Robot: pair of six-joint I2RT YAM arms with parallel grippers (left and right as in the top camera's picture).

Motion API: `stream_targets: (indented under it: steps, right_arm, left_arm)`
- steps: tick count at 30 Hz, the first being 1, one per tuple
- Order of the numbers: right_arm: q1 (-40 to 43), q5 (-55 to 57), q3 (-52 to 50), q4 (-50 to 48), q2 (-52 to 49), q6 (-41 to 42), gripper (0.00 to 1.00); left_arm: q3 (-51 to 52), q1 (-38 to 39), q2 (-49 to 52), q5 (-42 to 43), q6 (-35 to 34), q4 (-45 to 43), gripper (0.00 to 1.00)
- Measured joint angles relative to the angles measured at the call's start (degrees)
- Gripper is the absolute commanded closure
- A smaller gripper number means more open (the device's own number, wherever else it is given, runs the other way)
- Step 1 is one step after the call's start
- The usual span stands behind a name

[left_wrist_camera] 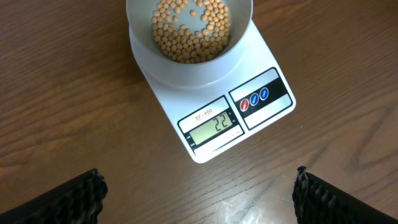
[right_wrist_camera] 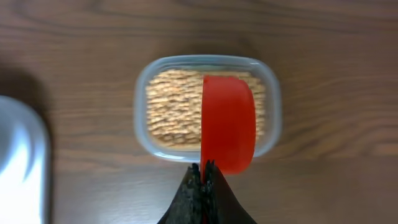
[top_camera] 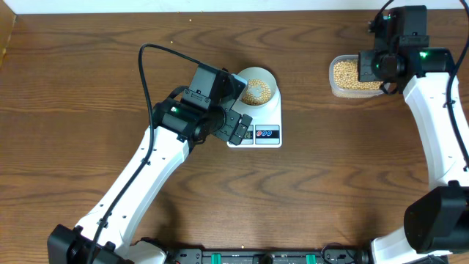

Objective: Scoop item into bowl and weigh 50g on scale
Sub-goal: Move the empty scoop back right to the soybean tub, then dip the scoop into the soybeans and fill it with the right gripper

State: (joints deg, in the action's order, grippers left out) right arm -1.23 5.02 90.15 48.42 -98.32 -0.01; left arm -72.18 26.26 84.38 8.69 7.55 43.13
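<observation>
Tan-yellow round beans (top_camera: 256,92) lie in two places in the overhead view. Some are in the small pale round bowl (top_camera: 272,76) sitting on the white rectangular kitchen scale (top_camera: 267,117). The rest fill the clear rounded plastic tub (top_camera: 334,79), well apart to the right. My left gripper (top_camera: 239,129) hovers at the scale's near-left corner, and my right gripper (top_camera: 378,64) hangs over the tub.

From my left wrist, the left jaws stand wide apart with nothing between them, only wooden table (left_wrist_camera: 62,93) beneath. The bowl rests squarely on the scale, its beans a shallow layer. The grey display (left_wrist_camera: 214,127) reads 22, so I judge the load well short of the target.

From my right wrist, my fingers (right_wrist_camera: 194,186) are pinched together on the near end of the red plastic scoop (right_wrist_camera: 229,124). The scoop is turned on its side above the tub.

The beans look hard, smooth and loose, so I expect them to roll and bounce rather than clump. They can't be pinched and must ride in the scoop, kept level. The scoop looks stiff and light, and the grip at its handle end suits it. The bowl seems light enough to slide if knocked, so pouring should be gentle and close to its rim.
</observation>
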Motion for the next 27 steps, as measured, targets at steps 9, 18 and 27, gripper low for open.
stream_targets:
  steps: [9, 18, 27]
  right_arm:
    - [0.6, 5.2, -7.0, -7.5, -0.1, 0.4, 0.99]
    - [3.4, 3.6, -11.2, -12.2, -2.1, 0.5, 0.99]
    - [5.1, -2.8, -11.4, -13.9, -5.8, 0.8, 0.99]
  left_arm:
    - [0.0, 0.0, 0.0, 0.0, 0.0, 0.0, 0.02]
    - [0.0, 0.0, 0.0, 0.0, 0.0, 0.0, 0.02]
    - [0.0, 0.0, 0.0, 0.0, 0.0, 0.0, 0.02]
